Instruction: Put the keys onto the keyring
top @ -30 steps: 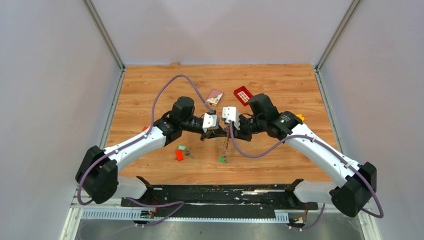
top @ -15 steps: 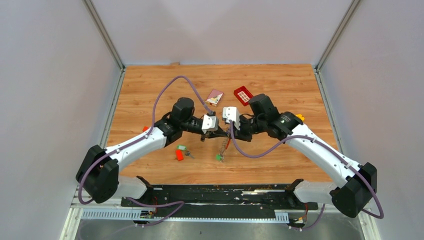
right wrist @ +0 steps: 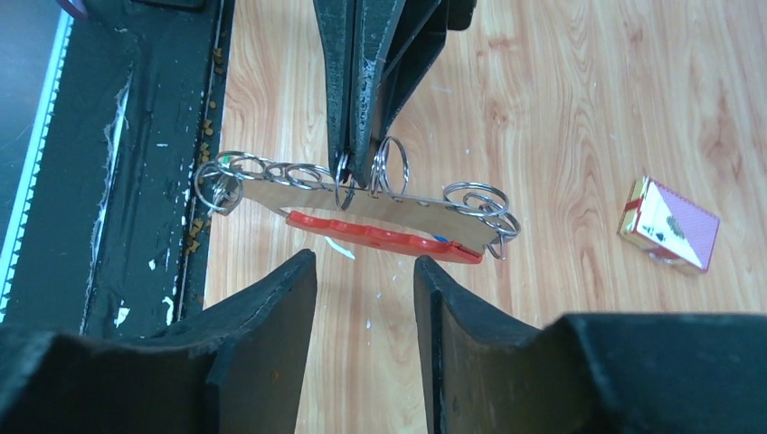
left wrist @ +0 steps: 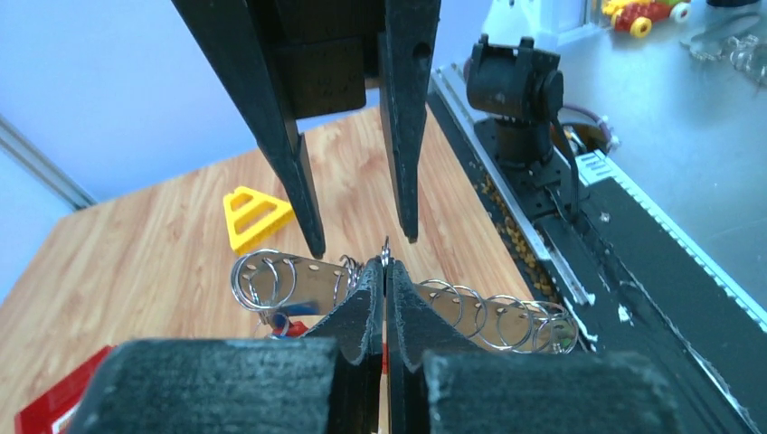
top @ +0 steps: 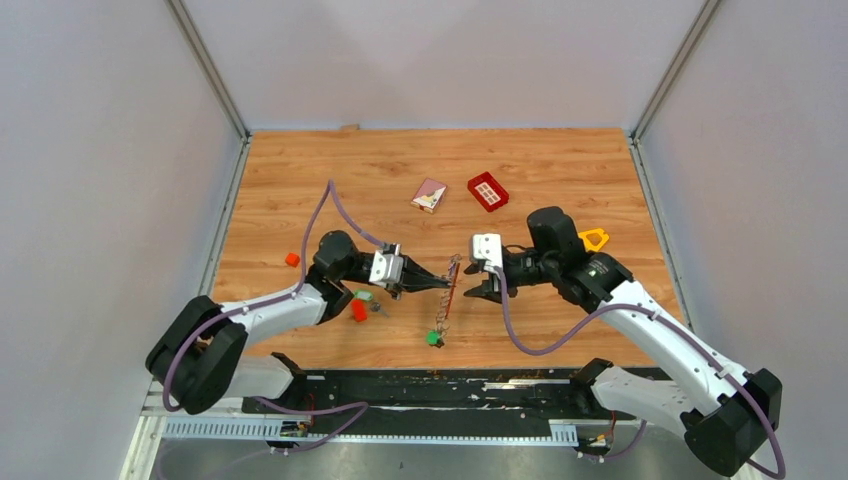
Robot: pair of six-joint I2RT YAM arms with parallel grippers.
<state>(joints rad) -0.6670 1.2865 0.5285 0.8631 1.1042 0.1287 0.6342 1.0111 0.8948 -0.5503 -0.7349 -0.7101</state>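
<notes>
Grey keyring pinched between left fingers

In the top view the keyring was too small to show its rings, and the keys by the block were too small to count. In the left wrist view the left gripper hid the keyring's middle. The picture's edge cut off the tray, and a finger of the right gripper covered one corner of the triangle. In the right wrist view a blue speck under the keyring was too small to name.
</notes>
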